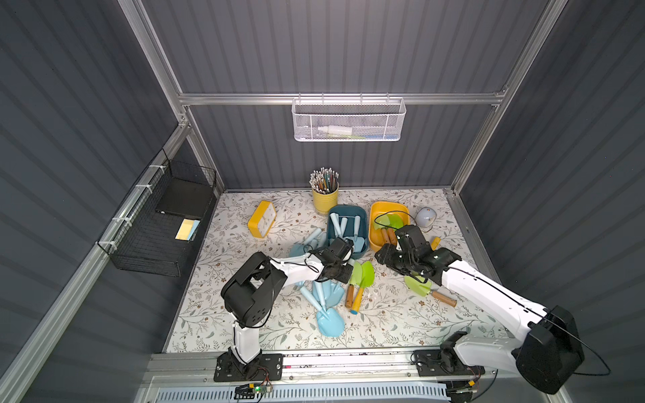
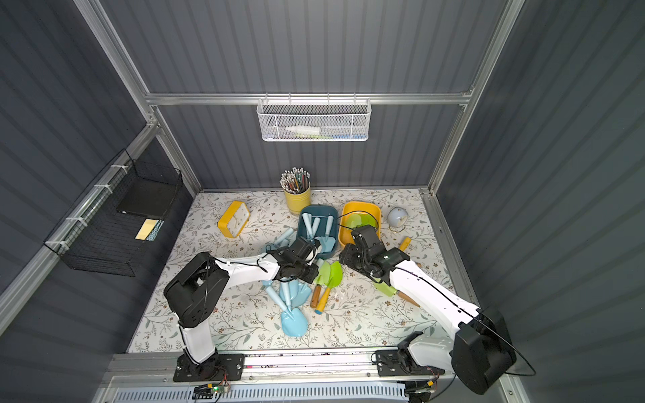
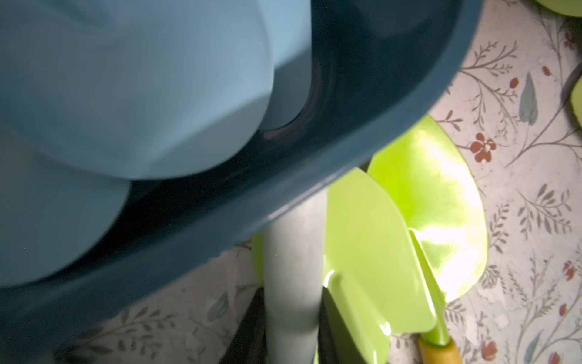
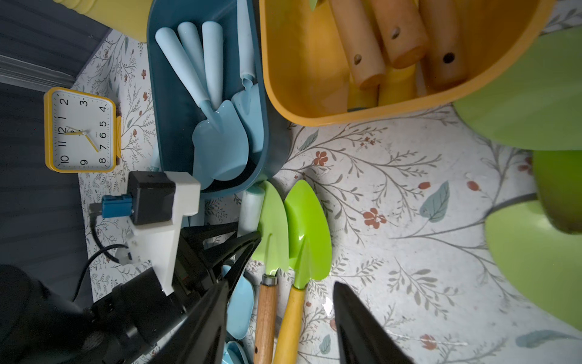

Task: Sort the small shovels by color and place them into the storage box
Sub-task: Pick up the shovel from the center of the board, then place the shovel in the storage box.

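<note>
Right gripper [image 4: 281, 285] hangs open and empty.
Left gripper [image 3: 292, 291] pinches a blue shovel [image 3: 293, 252] by its handle, beside the blue box [image 3: 220, 220].

Left pincer [image 3: 293, 293]: pale blue shovel [image 3: 293, 252] fills gap, blue box [image 3: 315, 176] ahead, green shovels [image 3: 371, 245] beside; right pincer [image 4: 282, 290]: green shovels ahead.

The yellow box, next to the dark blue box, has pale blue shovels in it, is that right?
No, the colour is wrong: the yellow box, next to the dark blue box, has green shovels in it, as both top views show.
</note>
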Available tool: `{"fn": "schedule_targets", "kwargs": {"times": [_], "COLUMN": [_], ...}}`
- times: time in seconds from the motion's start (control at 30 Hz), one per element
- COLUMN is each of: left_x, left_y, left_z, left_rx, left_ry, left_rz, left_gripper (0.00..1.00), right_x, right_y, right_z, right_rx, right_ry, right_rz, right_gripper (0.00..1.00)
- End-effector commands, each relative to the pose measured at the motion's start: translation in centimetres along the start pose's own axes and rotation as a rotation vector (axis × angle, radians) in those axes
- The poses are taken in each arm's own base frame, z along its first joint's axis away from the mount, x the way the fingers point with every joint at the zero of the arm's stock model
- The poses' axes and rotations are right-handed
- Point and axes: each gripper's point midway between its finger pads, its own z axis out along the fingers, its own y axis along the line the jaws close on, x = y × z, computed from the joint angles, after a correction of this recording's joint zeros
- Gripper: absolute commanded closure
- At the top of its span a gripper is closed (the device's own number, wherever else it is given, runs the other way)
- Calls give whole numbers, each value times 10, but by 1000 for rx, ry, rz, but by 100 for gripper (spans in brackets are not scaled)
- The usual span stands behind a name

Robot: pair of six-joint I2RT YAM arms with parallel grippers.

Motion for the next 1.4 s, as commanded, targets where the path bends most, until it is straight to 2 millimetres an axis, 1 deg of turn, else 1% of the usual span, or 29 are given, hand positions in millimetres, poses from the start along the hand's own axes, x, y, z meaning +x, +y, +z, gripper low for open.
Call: {"fn": "schedule_targets", "kwargs": {"times": [0.0,0.1,0.2,0.27,0.37,0.43,0.5,0.53,0.6,0.67,0.7,0.8,0.87,0.97,1.07,1.13,1.2,1.27,1.37], "left_x": [-3,-15,-31,-39,-49,-55,-63,-69,-95,-115,-128,-165,-189,-228,-257,-270,-275,-274,-263], "left_y": [-6,-13,-25,-36,-58,-73,-86,-90,-99,-106,-109,-103,-94,-68,-29,-10,7,18,35], "left_z": [-5,-12,-23,-31,-43,-52,-61,-67,-85,-97,-102,-108,-105,-100,-92,-85,-72,-59,-37], "left_rx": [18,28,58,80,123,151,178,185,198,200,203,120,77,42,28,42,38,44,38], "left_ry": [8,-19,-52,-69,-87,-102,-121,-135,-198,-242,-267,-337,-370,-420,-462,-485,-482,-466,-430], "left_rz": [18,32,50,73,113,135,153,152,154,159,129,108,96,41,-50,-96,-136,-166,-209], "left_gripper": [82,89,96,100,100,100,100,100,100,100,100,100,100,100,100,100,100,100,100], "right_x": [2,3,4,5,7,6,7,8,7,5,2,-11,-20,-31,-35,-37,-37,-38,-37], "right_y": [-8,-10,-12,-14,-19,-18,-21,-22,-23,-23,-23,-27,-29,-31,-36,-39,-40,-40,-41], "right_z": [-2,-1,-1,0,2,-4,-4,-4,-4,-6,-8,-20,-29,-41,-46,-47,-48,-48,-45], "right_rx": [24,24,29,35,50,38,43,46,48,52,61,102,120,112,113,117,115,112,109], "right_ry": [-10,-11,-10,-10,-10,-25,-24,-24,-27,-39,-51,-109,-158,-211,-221,-224,-224,-219,-197], "right_rz": [23,33,43,49,61,70,77,80,83,83,82,76,75,73,76,72,73,71,58], "right_gripper": [42,42,42,42,42,42,42,42,42,42,42,42,42,42,42,42,42,42,42]}}
